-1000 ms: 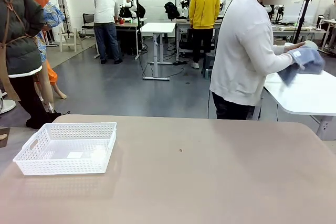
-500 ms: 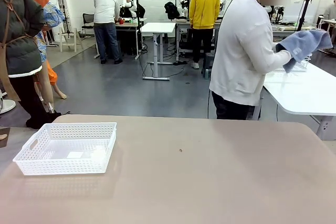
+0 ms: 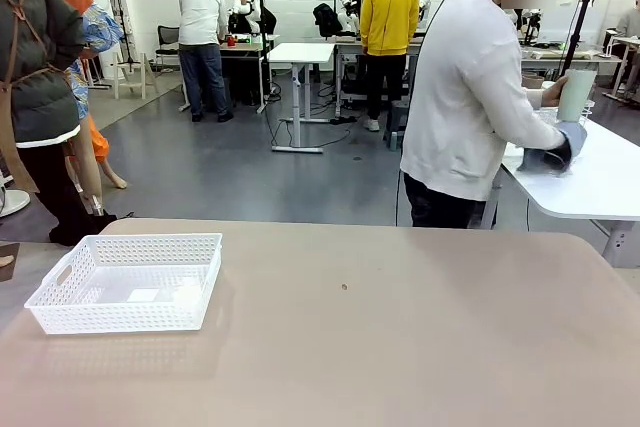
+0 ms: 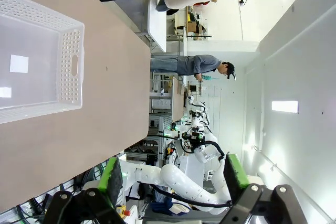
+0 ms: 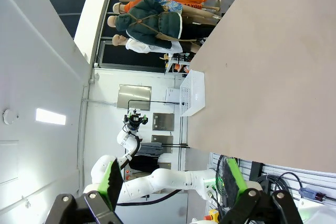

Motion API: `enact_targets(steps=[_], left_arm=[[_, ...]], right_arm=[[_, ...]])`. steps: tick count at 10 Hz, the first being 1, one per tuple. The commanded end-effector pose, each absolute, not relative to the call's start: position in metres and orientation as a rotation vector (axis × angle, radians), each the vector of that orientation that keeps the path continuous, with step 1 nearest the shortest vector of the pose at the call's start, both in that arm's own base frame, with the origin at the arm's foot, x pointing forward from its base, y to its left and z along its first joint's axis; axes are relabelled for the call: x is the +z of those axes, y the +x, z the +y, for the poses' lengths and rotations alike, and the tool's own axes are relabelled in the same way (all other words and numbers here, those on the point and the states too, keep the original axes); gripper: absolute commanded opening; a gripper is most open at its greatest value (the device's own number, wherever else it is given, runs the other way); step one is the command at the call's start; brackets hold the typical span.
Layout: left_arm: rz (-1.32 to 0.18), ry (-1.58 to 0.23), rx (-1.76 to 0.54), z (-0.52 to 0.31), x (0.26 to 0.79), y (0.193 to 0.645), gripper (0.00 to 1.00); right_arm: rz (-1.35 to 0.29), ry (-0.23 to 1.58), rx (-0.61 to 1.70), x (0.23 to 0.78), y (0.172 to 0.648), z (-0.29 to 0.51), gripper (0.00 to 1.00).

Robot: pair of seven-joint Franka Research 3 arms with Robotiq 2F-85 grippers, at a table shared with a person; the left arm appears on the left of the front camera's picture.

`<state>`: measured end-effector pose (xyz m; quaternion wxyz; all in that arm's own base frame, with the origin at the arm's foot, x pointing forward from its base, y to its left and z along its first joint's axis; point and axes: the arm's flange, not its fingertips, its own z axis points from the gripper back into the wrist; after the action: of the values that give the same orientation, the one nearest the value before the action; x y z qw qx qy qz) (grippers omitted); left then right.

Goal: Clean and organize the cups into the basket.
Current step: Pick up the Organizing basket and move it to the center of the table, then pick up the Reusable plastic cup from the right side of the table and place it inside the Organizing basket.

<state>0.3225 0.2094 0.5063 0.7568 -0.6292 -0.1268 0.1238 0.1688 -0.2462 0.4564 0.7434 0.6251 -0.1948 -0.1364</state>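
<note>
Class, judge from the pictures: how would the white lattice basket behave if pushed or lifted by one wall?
The basket looks light: thin perforated plastic walls. Pushed, it would likely slide, not tip, being shallow and wide on the smooth table. Lifted by one wall, it may flex a little.

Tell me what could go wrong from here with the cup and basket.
1. The cup is in the person's hand at the side table, off the robot's table; a handover may come awkwardly.
2. The basket sits at that table's left end, so the open right tool would likely face a long reach.
3. The shallow basket might slide if bumped.
</note>
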Motion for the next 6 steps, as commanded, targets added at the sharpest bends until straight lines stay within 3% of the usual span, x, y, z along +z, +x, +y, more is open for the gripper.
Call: enact_targets(steps=[1,6], left_arm=[[-0.284,-1.383,0.264,0.2108,0.5073,0.3224,1.00],[-0.284,-1.383,0.264,0.2108,0.5073,0.3224,1.00]], right_arm=[[-0.453,1.386,-0.284,0.4581,0.1701,-0.2472,1.00],[-0.453,1.386,-0.284,0.4581,0.1701,-0.2472,1.00]])
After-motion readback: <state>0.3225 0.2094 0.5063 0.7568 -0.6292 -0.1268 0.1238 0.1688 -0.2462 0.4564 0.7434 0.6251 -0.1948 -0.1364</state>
